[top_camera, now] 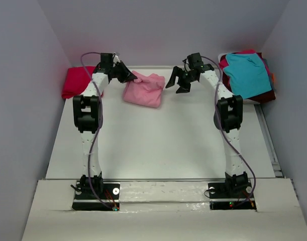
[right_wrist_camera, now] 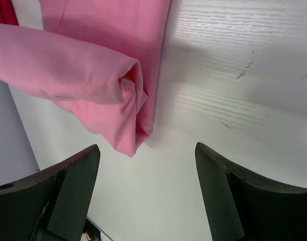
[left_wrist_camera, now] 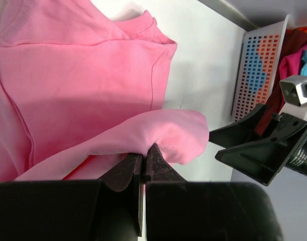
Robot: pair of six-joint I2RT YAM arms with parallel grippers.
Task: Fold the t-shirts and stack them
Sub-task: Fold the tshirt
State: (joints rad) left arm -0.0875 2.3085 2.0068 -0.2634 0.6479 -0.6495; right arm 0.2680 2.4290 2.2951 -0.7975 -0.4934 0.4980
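1 light pink t-shirt (top_camera: 144,89) lies bunched on the table (top_camera: 158,145). Left gripper (left_wrist_camera: 143,153), at the shirt's left side, is pressed together, pinching a fold of its edge. Right gripper (right_wrist_camera: 147,150), just right of the pink shirt, has fingers spread wide & holds nothing. 1 crimson t-shirt (top_camera: 75,82) is left of it. Well to the right is a pile w/ 1 teal t-shirt (top_camera: 247,73) on top and 1 maroon t-shirt (top_camera: 266,95) under.

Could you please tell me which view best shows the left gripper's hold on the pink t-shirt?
Left wrist: the left gripper pinches a fold of the pink t-shirt. Top external shows it small; right wrist only fabric.
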